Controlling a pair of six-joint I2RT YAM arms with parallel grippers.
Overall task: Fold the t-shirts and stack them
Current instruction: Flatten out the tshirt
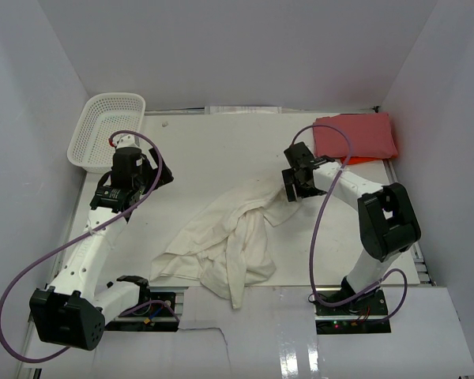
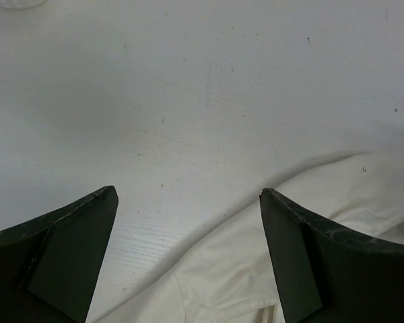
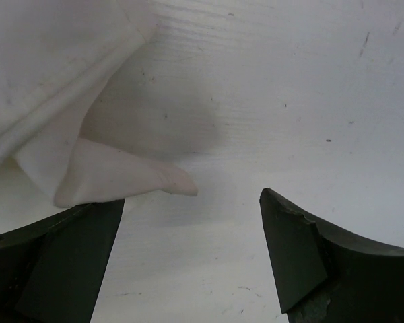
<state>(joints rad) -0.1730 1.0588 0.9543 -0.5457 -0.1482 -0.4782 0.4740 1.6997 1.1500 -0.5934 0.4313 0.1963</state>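
Note:
The cream-white t-shirt lies crumpled on the table's middle, stretching toward the front edge. The red t-shirt lies folded at the back right corner. My left gripper is open and empty, left of and behind the white shirt; its wrist view shows the shirt's edge below its jaws. My right gripper is open and empty at the shirt's right end; a cloth corner lies by its left finger.
A white plastic mesh basket stands at the back left corner, just behind my left arm. White walls close in the table on three sides. The arm bases sit at the near edge.

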